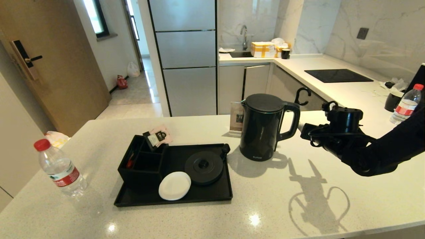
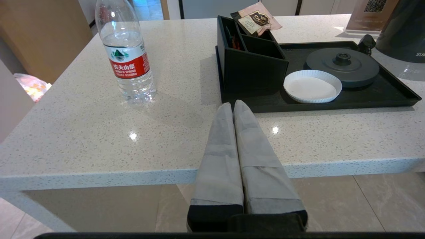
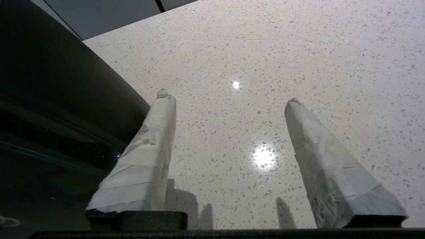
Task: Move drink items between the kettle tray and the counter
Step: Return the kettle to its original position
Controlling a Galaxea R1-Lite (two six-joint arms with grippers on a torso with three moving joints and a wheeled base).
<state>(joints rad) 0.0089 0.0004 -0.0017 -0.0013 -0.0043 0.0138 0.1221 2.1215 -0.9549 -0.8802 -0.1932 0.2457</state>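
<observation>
The black kettle point(image 1: 262, 126) stands on the pale counter point(image 1: 298, 205), just right of the kettle tray point(image 1: 199, 196), off its round base point(image 1: 203, 167). My right gripper point(image 1: 307, 132) hovers open beside the kettle's handle, apart from it. In the right wrist view the gripper point(image 3: 227, 97) is empty over bare counter, with the kettle point(image 3: 49, 99) beside one finger. A clear water bottle point(image 1: 59, 169) with a red cap stands on the counter left of the tray. My left gripper point(image 2: 233, 103) is shut and empty, parked at the counter's near edge in front of the tray point(image 2: 382, 96).
On the tray are a compartmented box point(image 1: 141, 162) with tea sachets point(image 1: 158, 136) and a white coaster point(image 1: 174, 186). A card stand point(image 1: 236, 121) sits behind the kettle. Far right stand a second bottle point(image 1: 405, 104), a black cup point(image 1: 393, 101) and the hob panel point(image 1: 338, 75).
</observation>
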